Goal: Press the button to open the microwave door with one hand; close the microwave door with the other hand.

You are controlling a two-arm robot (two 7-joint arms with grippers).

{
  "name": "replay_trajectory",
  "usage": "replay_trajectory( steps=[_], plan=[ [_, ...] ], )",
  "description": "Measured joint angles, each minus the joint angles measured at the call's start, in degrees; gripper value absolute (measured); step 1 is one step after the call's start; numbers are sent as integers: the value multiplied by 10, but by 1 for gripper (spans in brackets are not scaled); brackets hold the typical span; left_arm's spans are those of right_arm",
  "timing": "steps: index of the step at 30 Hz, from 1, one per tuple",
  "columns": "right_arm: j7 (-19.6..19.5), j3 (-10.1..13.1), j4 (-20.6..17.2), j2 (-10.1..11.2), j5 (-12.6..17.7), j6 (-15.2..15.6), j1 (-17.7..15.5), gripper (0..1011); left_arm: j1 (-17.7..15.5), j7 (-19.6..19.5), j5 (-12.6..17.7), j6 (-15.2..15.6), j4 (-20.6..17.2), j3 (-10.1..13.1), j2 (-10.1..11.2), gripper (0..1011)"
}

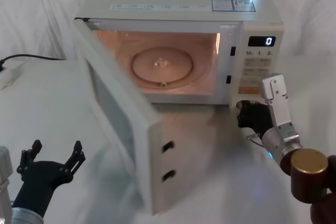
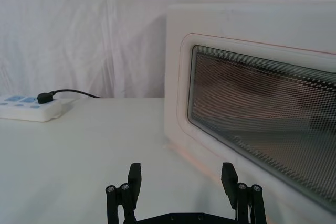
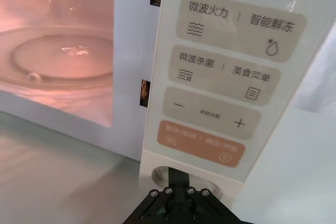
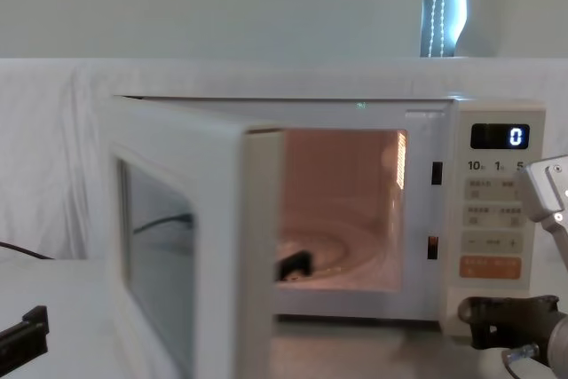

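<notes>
Nearest me, I see the left gripper (image 1: 56, 157) low at my left, its fingers (image 2: 134, 174) spread apart and empty, touching nothing, its arm coming up from the bottom corner of the head view. Just ahead of it and to its right stands the microwave door (image 1: 123, 124), swung wide open toward me on its left hinge, so that in the left wrist view I look across the bare table (image 2: 79, 145) at the door's dark mesh window (image 2: 262, 129). Off to the gripper's left, well apart, a power strip (image 2: 29, 107) lies with a black plug (image 2: 46, 97) in it. On my right side, the right gripper (image 1: 251, 115) is stretched forward from its wrist, with its tip at the bottom of the control panel (image 3: 231, 72); in the right wrist view it sits right against the button (image 3: 181, 178) below the orange key (image 3: 200, 142), and I cannot tell whether its fingers are together or apart. Beyond both grippers the microwave (image 1: 178, 9) cavity glows, holding only the glass turntable (image 1: 163, 65). Above the right gripper the display (image 1: 261, 41) reads 0.
</notes>
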Motion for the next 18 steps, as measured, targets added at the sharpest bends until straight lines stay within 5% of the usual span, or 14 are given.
replay_trajectory(
  steps=[18],
  plan=[
    [15, -2, -131, 20, 8, 42, -83, 0, 0, 0, 0, 0, 0, 0, 0, 1001]
  ],
)
